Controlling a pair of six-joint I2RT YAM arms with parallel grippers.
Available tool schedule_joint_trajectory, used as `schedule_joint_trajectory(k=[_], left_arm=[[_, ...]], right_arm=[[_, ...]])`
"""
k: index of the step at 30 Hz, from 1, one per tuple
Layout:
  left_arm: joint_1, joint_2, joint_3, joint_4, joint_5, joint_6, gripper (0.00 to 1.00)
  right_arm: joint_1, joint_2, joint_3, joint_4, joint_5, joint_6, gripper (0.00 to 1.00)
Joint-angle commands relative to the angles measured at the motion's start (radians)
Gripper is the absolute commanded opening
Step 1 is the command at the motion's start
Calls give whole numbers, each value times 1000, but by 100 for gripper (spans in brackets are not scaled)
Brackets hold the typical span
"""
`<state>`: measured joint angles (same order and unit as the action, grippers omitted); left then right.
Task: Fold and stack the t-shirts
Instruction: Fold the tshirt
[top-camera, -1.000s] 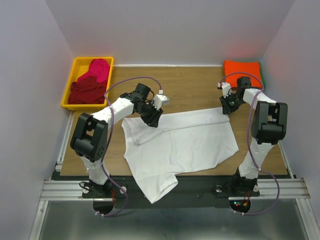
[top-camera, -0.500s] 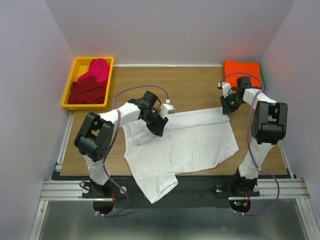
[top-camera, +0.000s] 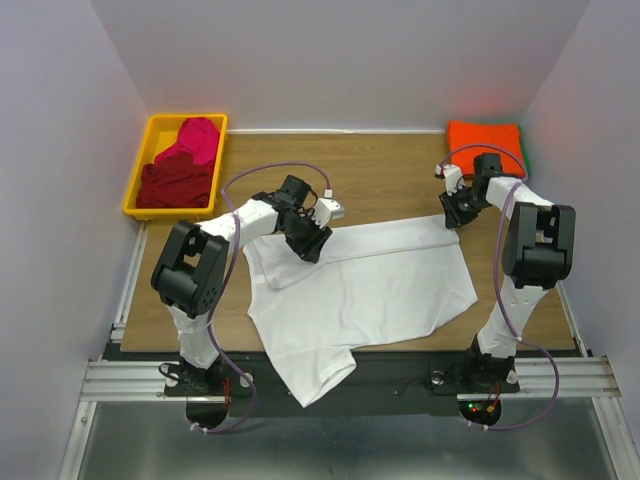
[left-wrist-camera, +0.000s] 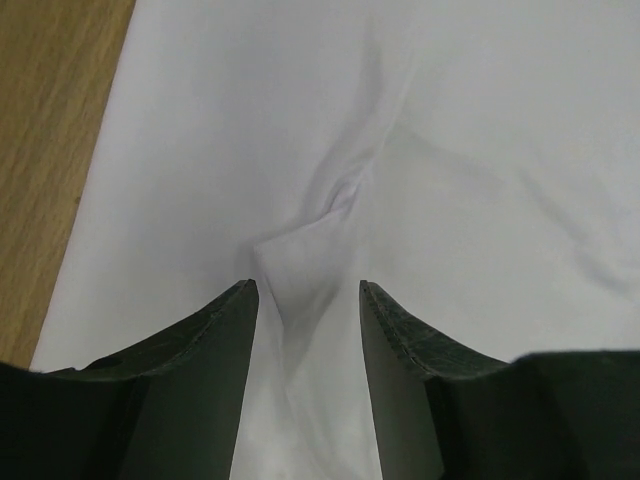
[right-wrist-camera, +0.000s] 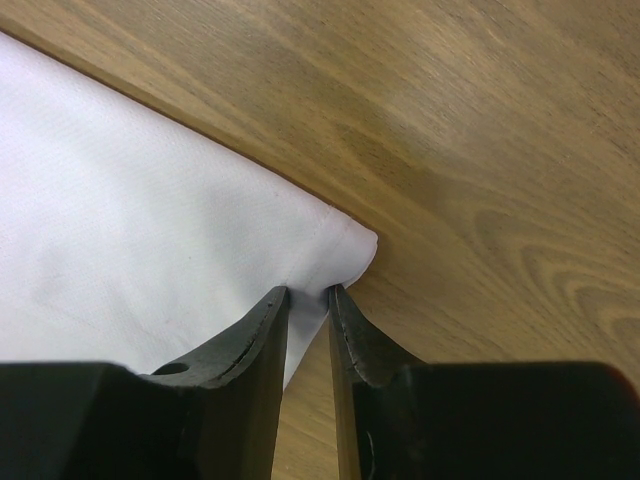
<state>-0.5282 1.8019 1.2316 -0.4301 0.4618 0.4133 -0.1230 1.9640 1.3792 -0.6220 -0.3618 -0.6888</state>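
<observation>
A: The left gripper (left-wrist-camera: 305, 290) stands spread over a raised pucker. The right gripper (right-wrist-camera: 308, 292) pinches the far right corner of the white cotton t-shirt (top-camera: 370, 285), which lies mid-worktop.

B: If the left closes shallow, the cloth could slip and spoil the fold. The overhanging near hem may drag.

A: Wooden worktop (top-camera: 390, 185), with pale walls close around.
</observation>
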Motion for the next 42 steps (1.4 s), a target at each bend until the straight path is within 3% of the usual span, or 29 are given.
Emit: schedule_joint_trajectory(k=[1,3,6,12,14,16,19,21,27,30,35,42], left_arm=[[-1,11,43,-7,18,7,50],[-3,-4,25,-9,50,13,43],[-35,-64,-6,-10,86,28,24],[-148,-131,-57,-41,60,62,10],[-186,-104,-61,-74,48,87,14],[-216,-84,-64,-104,34,102,32],[-266,-98,-81,-117,18,119,48],[-273,-127,-84,-122,11,119,51],[-196,-234,-80,-136,40,102,52],[-77,-269,-92,-105,48,81,51],[89,-218,-127,-41,-72,50,45],[178,-93,-156,-21,-201,36,41]], right_arm=[[5,-42,11,-27,26,-23,29],[5,-43,9,-28,26,-26,29],[5,-43,9,-28,26,-28,29],[5,-31,24,-31,26,-25,29],[5,-27,37,-35,27,-21,29],[5,-27,46,-39,26,-21,29],[5,-31,58,-47,26,-23,29],[5,-31,64,-50,26,-23,29],[11,-34,76,-65,8,-12,29],[23,-39,86,-67,-6,9,29],[66,-11,89,-67,3,41,28],[83,38,44,-64,64,34,28]])
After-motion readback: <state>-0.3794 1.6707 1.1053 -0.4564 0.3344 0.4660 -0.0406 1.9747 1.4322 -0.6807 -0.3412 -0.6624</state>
